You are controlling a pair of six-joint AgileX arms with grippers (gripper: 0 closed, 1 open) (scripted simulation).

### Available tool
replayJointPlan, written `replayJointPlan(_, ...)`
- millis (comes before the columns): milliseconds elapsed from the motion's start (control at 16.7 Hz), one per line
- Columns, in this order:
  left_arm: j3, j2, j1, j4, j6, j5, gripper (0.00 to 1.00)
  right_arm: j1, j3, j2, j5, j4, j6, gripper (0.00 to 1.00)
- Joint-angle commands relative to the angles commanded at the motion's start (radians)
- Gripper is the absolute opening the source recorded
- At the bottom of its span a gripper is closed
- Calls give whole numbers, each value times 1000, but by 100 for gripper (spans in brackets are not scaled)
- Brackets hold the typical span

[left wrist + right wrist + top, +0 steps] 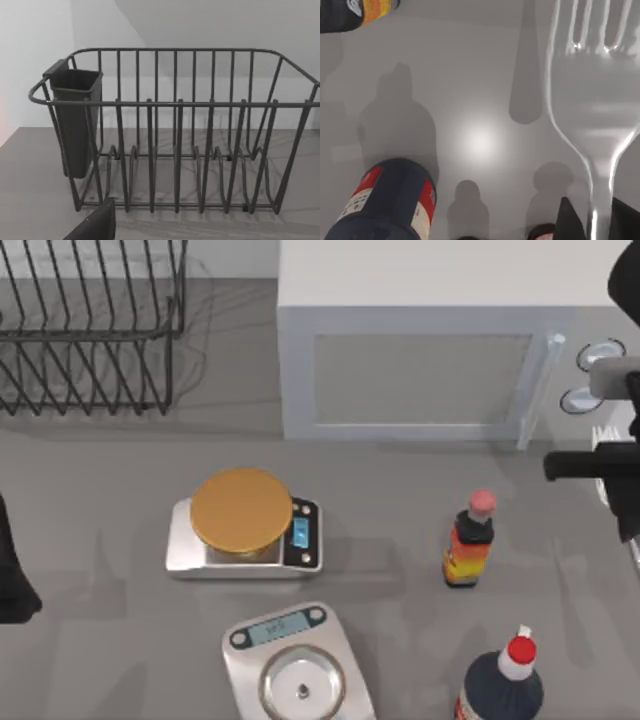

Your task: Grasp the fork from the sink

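Fork of shiny silver metal, slim-handled, clamped between dark right gripper fingers — lifted above grey table, near dark red-capped bottle. Left gripper at table's left edge — finger state impossible to tell.

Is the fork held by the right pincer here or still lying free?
Held. In the right wrist view the fork has its handle running down between the right pincer's two dark fingertips.

Shiny silver fork, neck pinched between the right hand's dark fingertips, above the table.
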Motion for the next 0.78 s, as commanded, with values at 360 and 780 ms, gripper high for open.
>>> replayJointPlan(360, 0, 0, 0, 0, 0, 0, 100, -19, -16, 7, 13, 36, 18, 0)
replayJointPlan(780, 0, 0, 0, 0, 0, 0, 100, -53, -238, 44, 43, 329, 54, 0)
